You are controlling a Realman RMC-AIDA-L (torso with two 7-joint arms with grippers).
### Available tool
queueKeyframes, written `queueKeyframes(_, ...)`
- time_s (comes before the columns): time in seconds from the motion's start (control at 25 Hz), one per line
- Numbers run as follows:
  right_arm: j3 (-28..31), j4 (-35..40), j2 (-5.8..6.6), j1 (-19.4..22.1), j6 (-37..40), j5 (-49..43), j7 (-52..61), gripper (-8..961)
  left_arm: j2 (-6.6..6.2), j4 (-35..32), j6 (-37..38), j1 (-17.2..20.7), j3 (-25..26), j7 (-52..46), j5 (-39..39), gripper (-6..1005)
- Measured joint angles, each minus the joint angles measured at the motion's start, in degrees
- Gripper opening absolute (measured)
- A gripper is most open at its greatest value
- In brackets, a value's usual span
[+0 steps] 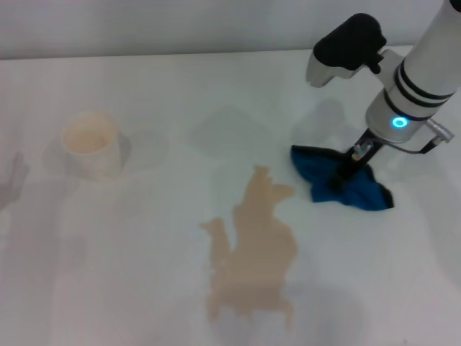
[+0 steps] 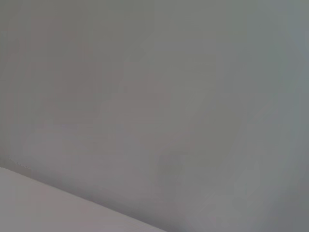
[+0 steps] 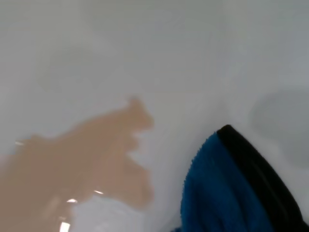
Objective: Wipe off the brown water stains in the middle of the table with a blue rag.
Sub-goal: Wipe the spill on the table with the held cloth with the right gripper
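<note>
The brown water stains (image 1: 256, 249) lie as one lobed tan patch in the middle of the white table (image 1: 130, 281). The blue rag (image 1: 364, 193) with black trim lies bunched just right of the stain's top end, not touching it. My right gripper (image 1: 344, 171) comes down from the upper right into the middle of the rag, its dark fingers closed on the cloth. The right wrist view shows the rag's trimmed corner (image 3: 227, 193) next to the stain (image 3: 82, 154). My left gripper is out of view; its wrist view shows only a plain surface.
A cream paper cup (image 1: 90, 144) stands upright at the left of the table, well away from the stain. The table's far edge (image 1: 180, 54) meets a pale wall.
</note>
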State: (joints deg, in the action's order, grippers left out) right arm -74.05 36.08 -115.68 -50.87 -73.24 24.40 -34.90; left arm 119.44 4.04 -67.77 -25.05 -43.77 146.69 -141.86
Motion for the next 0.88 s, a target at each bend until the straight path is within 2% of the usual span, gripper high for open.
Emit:
queueKeyframes(0.2,-1.90,-0.13,-0.54,-0.09,0.27,6.43,-3.11,167,0.00,0.00,0.00,0.00,0.00,0.00,0.00,892)
queueKeyframes(0.48,-14.94,-0.13,-0.46,-0.19,1.43,20.92,-7.15,164,0.00,0.00,0.00,-0.47,0.00,0.00,0.13,891)
queueKeyframes(0.88,-24.74,-0.32,-0.46,0.05,-4.78,32.79,-14.38,152,0.02,0.02,0.01,-1.50,0.00,0.00,0.33,892)
